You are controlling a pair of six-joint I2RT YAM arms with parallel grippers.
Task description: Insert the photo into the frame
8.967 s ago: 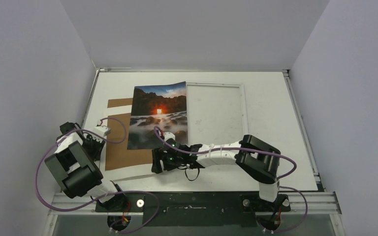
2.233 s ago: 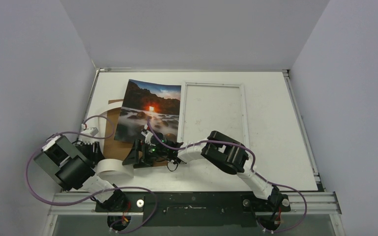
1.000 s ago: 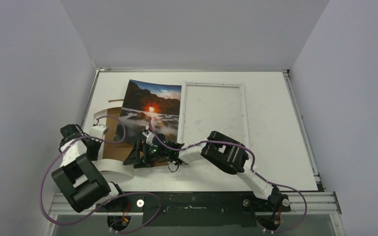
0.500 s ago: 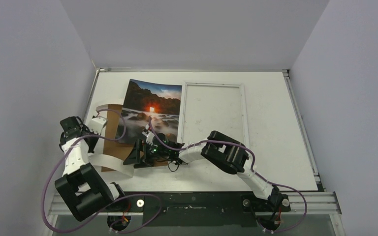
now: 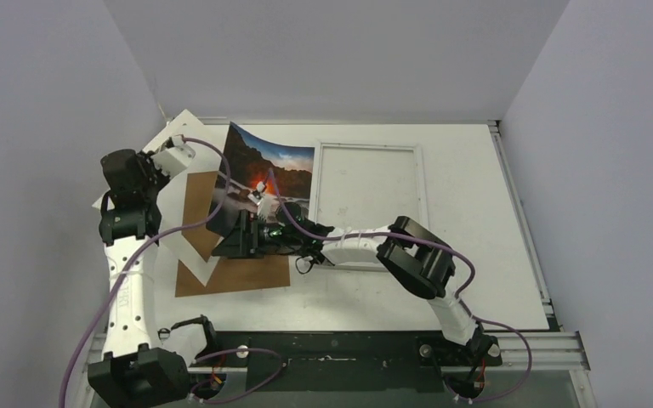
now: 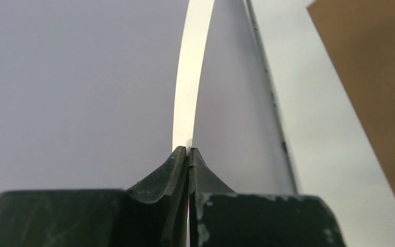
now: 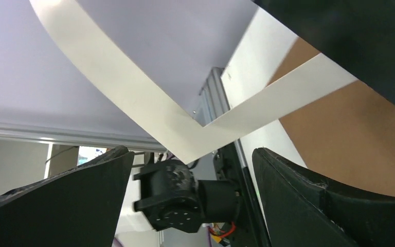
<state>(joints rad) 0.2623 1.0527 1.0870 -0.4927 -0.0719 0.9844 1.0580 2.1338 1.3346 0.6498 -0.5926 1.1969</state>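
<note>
The photo (image 5: 276,166) lies at the middle back of the table, with its left part curled up off the surface. The white frame (image 5: 366,146) lies flat just right of it, with nothing in it. My left gripper (image 5: 155,170) is raised at the back left. It is shut on a thin white mat border (image 5: 189,123) and holds it tilted in the air; the mat shows edge-on in the left wrist view (image 6: 187,103). My right gripper (image 5: 228,240) is open at the photo's near left edge, pointing left. Between its fingers I see the mat's corner (image 7: 185,128). It holds nothing that I can see.
A brown cardboard backing board (image 5: 247,274) lies flat at the near left, partly under the lifted mat. It also shows in the right wrist view (image 7: 349,149) and the left wrist view (image 6: 380,77). Grey walls enclose the table on three sides.
My left arm has swung up and back, lifting the white mat off the cardboard board. My right gripper has moved slightly back, and the photo's left edge has curled higher.
</note>
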